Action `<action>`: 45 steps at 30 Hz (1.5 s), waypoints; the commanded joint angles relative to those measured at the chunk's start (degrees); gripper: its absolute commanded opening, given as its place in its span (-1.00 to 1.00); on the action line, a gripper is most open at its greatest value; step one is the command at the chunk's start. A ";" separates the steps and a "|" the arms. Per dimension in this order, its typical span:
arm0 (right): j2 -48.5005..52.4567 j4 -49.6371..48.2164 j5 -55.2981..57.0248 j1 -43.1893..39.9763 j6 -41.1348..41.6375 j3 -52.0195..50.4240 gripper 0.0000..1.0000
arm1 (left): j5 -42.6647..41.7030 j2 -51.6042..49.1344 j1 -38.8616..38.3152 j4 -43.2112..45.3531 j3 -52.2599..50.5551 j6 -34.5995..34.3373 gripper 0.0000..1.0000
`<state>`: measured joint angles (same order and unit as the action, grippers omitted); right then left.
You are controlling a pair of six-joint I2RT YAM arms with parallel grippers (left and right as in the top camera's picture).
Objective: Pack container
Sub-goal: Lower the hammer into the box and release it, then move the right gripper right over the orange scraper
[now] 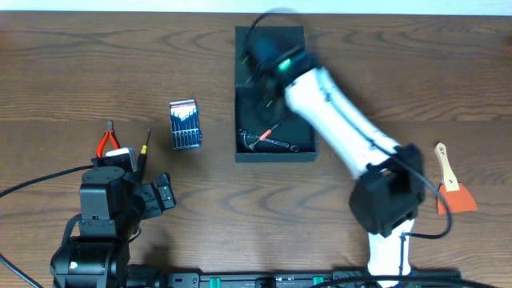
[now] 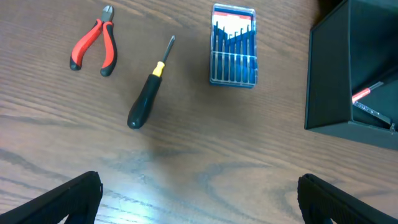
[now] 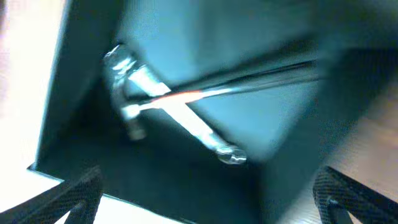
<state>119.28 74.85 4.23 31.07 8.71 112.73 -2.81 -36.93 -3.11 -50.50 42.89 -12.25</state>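
The dark container (image 1: 276, 154) stands open at the table's middle back. A silver wrench (image 1: 276, 144) and a thin red-tipped tool (image 1: 266, 130) lie inside it. My right gripper (image 1: 264, 50) hangs over the container's far end, blurred. In the right wrist view it (image 3: 208, 193) is open and empty, looking down at the wrench (image 3: 180, 115) and the red-tipped tool (image 3: 186, 95) inside the container (image 3: 249, 50). My left gripper (image 2: 199, 199) is open and empty over bare wood at the front left (image 1: 164, 196). The container's corner (image 2: 348, 81) shows at its right.
Red-handled pliers (image 2: 93, 46), a black screwdriver (image 2: 146, 99) and a small blue bit case (image 2: 233, 46) lie left of the container. An orange scraper with a wooden handle (image 1: 452, 188) lies at the far right. Cables run along the front edge.
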 commanded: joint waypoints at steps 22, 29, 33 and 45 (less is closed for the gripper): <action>-10.62 22.49 -4.66 -50.34 -12.02 19.15 0.99 | 0.31 -0.04 -0.20 0.02 1.11 -0.50 0.97; -25.90 22.45 -6.45 -50.31 -12.00 11.56 0.98 | 0.31 -0.04 -0.20 0.02 1.11 -0.50 0.97; -36.33 21.94 -6.43 -50.27 -11.87 -1.73 0.98 | 0.31 -0.04 -0.20 0.02 1.11 -0.50 0.97; -53.20 5.35 2.51 -51.01 -16.52 -42.64 0.98 | 0.28 -0.04 -0.20 0.00 1.11 -0.48 0.97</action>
<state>67.29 82.56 1.58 -19.38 -5.65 73.30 -2.81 -36.97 -3.11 -50.50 42.92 -12.23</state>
